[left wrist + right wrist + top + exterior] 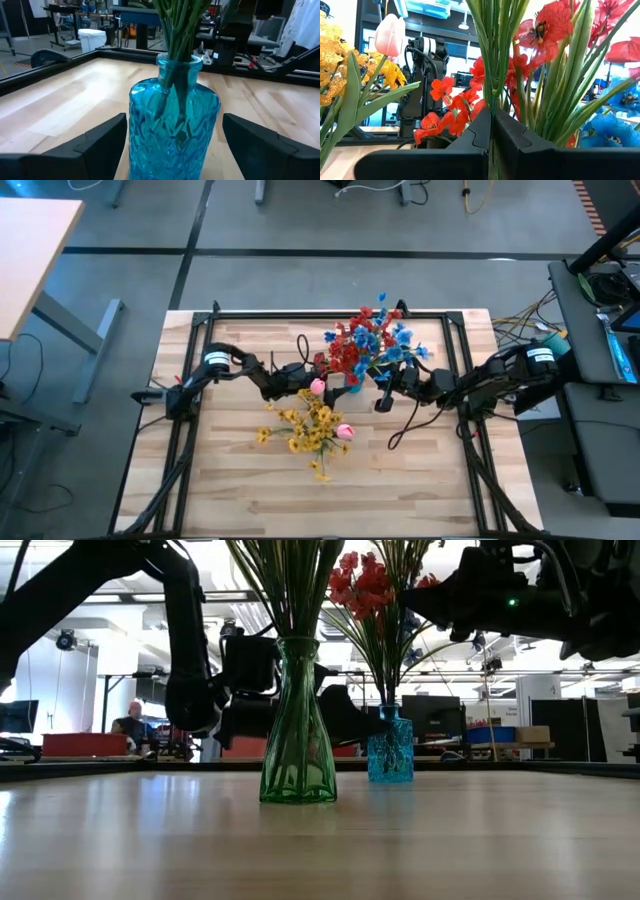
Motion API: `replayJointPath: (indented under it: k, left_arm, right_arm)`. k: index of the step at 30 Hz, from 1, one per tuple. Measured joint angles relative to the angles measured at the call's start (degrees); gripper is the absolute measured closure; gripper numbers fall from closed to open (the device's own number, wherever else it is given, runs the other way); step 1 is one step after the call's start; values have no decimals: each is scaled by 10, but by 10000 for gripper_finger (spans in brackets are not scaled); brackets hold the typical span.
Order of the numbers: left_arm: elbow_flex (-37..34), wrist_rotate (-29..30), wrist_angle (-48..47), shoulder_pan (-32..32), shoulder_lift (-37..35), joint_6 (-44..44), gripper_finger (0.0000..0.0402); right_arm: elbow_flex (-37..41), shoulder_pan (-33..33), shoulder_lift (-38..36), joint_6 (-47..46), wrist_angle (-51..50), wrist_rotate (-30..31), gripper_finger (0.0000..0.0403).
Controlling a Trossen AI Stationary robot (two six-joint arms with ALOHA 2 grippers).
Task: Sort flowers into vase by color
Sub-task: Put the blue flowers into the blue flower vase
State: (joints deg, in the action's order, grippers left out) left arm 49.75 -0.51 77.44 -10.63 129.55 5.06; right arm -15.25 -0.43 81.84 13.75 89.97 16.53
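Two vases stood on the table [230, 490]: a green vase [297, 730] holding the yellow flowers [310, 425] and pink buds [318, 386], and a blue vase [174, 127] holding the red flowers [345, 350] and blue flowers [390, 340]. My left gripper [172, 145] sat low with its fingers wide apart on either side of the blue vase, not touching the glass as far as I could see. My right gripper [491, 142] was up among the stems of that bunch, its fingers pressed together around what looked like a green stem [492, 60], though I couldn't tell which colour bloom it carried. I judged the step in hand was setting one sprig into the mixed red-and-blue bunch while the left steadied the vase. The next move called for closing the left on the vase first, then opening the right gently so neighbouring stems weren't dragged out or the vase tipped.
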Motion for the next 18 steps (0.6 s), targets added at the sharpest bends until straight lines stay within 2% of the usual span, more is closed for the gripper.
replayJointPath:
  k: [18]
  left_arm:
    - [13, -6, -8, 1, 4, 0, 90]
  right_arm:
    - [1, 0, 0, -3, -1, 0, 394]
